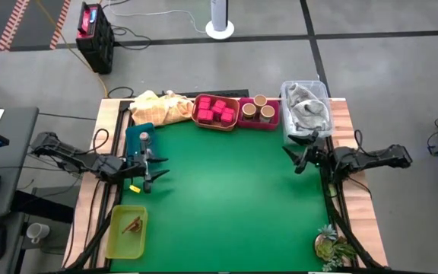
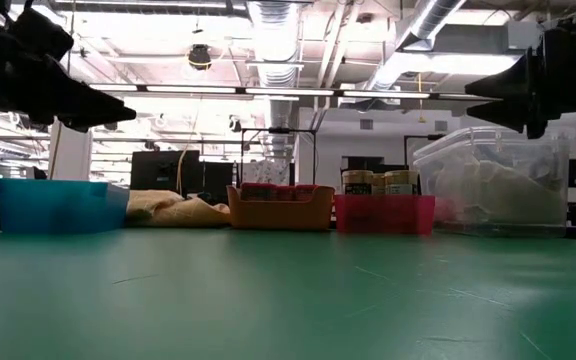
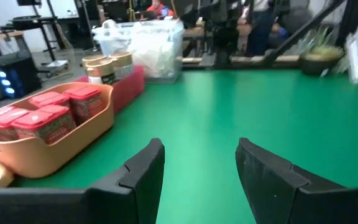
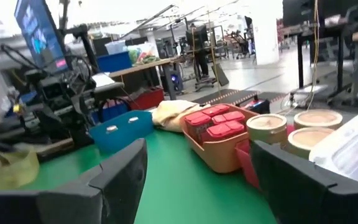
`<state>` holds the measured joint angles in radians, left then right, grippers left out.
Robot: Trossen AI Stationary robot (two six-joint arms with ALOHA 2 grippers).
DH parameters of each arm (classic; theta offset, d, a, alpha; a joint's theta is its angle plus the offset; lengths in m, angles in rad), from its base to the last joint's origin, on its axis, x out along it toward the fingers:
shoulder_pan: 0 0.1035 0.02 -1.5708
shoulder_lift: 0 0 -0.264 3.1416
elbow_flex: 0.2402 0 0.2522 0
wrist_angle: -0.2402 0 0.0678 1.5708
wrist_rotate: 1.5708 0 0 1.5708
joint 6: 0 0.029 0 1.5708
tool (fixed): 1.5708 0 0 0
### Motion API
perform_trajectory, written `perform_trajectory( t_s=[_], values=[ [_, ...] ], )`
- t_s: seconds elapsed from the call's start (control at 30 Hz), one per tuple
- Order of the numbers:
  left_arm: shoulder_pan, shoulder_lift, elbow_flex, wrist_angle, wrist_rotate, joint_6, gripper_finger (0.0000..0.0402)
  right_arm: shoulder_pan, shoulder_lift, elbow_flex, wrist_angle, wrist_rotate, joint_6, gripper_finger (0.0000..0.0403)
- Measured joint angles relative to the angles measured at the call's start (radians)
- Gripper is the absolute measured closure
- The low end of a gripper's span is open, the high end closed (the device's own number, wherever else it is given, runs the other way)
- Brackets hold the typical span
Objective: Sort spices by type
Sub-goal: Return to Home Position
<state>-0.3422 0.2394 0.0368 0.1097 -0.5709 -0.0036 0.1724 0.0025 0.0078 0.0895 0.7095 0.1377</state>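
Note:
Several pink-red cube boxes (image 1: 215, 110) sit in the orange tray (image 1: 198, 119) at the table's far edge; they also show in the left wrist view (image 3: 42, 115). Tan round jars (image 1: 258, 109) stand in the magenta tray (image 1: 274, 124) beside it. Small shakers (image 1: 144, 138) lie in the teal tray (image 1: 137, 129). A brown twiggy piece (image 1: 134, 224) rests in the yellow-green tray (image 1: 117, 245). My left gripper (image 1: 158, 170) hovers open at the table's left side, just right of the teal tray. My right gripper (image 1: 293, 156) hovers open at the right, near the clear bin.
A pale yellow cloth (image 1: 157, 106) lies at the far left edge. A clear plastic bin (image 1: 307, 106) with grey-white stuff stands at the far right corner. A small potted plant (image 1: 331, 245) sits at the near right corner. Green mat (image 1: 234, 198) spreads between the arms.

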Motion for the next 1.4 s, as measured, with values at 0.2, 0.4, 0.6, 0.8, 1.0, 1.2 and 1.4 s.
perform_trajectory(
  t_s=[0.2,0.4,0.6,0.8,1.0,1.2,1.4],
  values=[
    [-0.017,0.0,-0.001,0.124,0.126,0.029,0.0214,-0.005,0.0,0.0,-0.001,0.0,0.102,0.0091],
    [-0.013,0.0,-0.002,0.13,0.13,0.115,0.0214,-0.004,0.0,0.0,0.0,-0.001,0.101,0.0091],
    [0.004,0.0,-0.002,0.135,0.055,0.047,0.0214,-0.005,0.0,0.0,0.0,-0.001,0.101,0.0091],
    [0.019,0.003,-0.002,0.112,0.05,0.071,0.0214,-0.004,0.0,0.0,-0.001,-0.001,0.101,0.0091],
    [0.019,0.003,-0.002,0.114,0.05,0.133,0.0214,-0.004,0.0,0.0,-0.002,-0.001,0.099,0.0091],
    [0.019,0.002,-0.002,0.064,0.05,0.149,0.0214,-0.004,0.0,0.0,-0.002,-0.002,0.099,0.0091],
    [0.019,0.003,-0.002,-0.03,0.051,0.136,0.0214,-0.005,0.0,0.0,-0.002,-0.002,0.099,0.0091]
  ],
)
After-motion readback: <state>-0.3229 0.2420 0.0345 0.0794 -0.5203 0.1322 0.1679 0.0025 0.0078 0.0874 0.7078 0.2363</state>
